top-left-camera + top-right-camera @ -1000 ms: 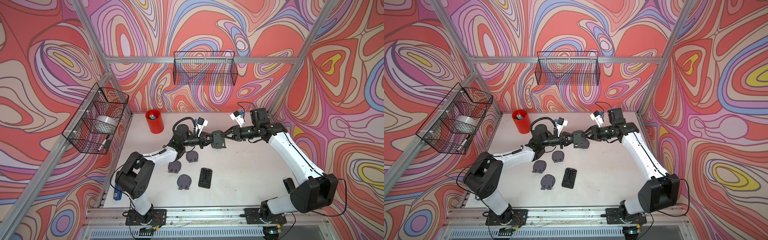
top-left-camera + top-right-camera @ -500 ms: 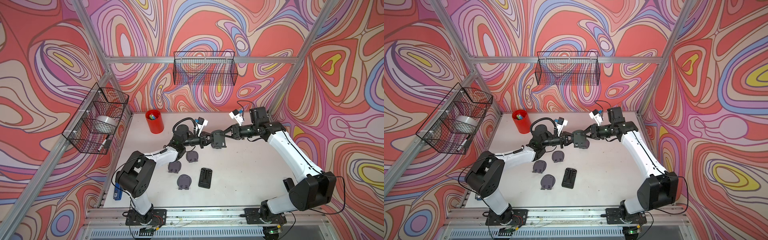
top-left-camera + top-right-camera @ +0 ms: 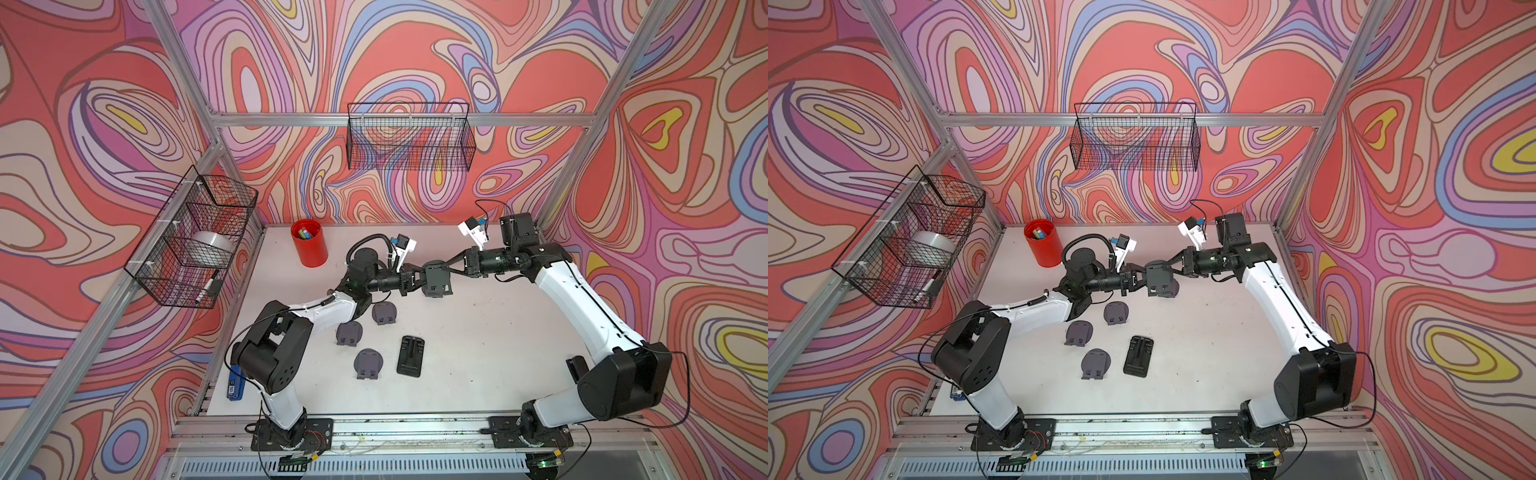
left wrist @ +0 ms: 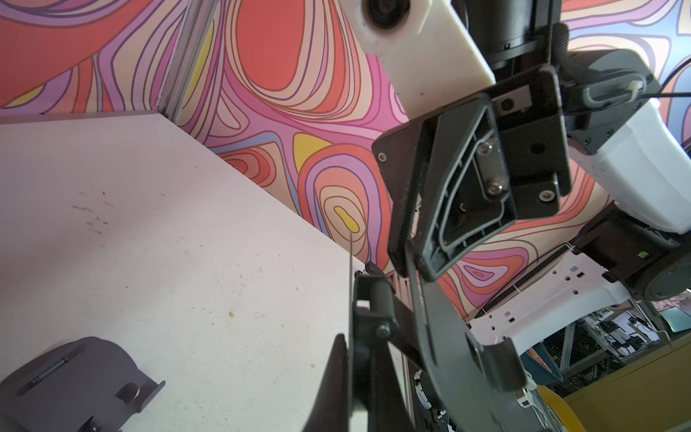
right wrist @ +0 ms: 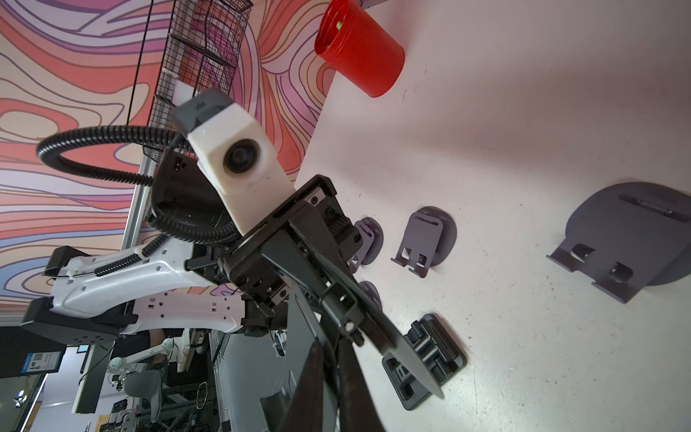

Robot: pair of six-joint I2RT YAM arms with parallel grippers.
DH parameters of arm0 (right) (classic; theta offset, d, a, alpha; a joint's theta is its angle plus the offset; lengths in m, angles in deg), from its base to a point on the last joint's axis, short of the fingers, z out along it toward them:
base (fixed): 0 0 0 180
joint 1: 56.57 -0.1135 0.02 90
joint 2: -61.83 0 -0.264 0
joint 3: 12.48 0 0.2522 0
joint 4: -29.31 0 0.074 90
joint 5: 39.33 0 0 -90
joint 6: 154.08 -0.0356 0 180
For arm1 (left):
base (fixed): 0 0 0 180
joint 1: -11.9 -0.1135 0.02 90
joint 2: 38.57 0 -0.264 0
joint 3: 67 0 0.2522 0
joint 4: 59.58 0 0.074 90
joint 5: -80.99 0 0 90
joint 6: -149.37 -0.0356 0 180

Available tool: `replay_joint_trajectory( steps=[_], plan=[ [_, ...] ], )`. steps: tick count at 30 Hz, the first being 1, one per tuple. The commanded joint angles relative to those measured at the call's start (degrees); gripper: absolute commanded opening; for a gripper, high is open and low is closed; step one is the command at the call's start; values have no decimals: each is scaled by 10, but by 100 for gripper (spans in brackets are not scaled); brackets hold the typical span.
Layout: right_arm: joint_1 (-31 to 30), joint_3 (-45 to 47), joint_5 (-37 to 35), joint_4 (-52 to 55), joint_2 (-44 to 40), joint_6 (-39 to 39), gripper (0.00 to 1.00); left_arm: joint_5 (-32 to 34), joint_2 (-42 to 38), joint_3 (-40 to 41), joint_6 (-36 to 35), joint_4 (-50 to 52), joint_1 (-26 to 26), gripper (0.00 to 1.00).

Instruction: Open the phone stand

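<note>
Item: phone stand, dark grey, held off the table, toward 12 o'clock from its centre. Holders: left gripper, clamped tight on its 9 o'clock edge; right gripper, jaws pinched narrow on the rectangular phone-rest panel at 3 o'clock. Nearby: three folded grey stands at 7 o'clock.

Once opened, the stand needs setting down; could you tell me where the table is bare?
Widest bare patch: table between the black rectangular stand and the right arm. The front strip along the rail is bare. Crowded: grey round phone stands beside the left arm and below the held phone stand.
</note>
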Motion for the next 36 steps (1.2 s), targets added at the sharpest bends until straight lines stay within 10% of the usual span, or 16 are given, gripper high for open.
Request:
replay_joint_trajectory(
  steps=[1,36],
  plan=[
    [-2,-1,19,-12,-6,21,9,-1,8,-33,4,44,-1,0],
    [-2,17,79,-54,-76,26,8,10,28,-66,-7,179,-15,0]
  ],
)
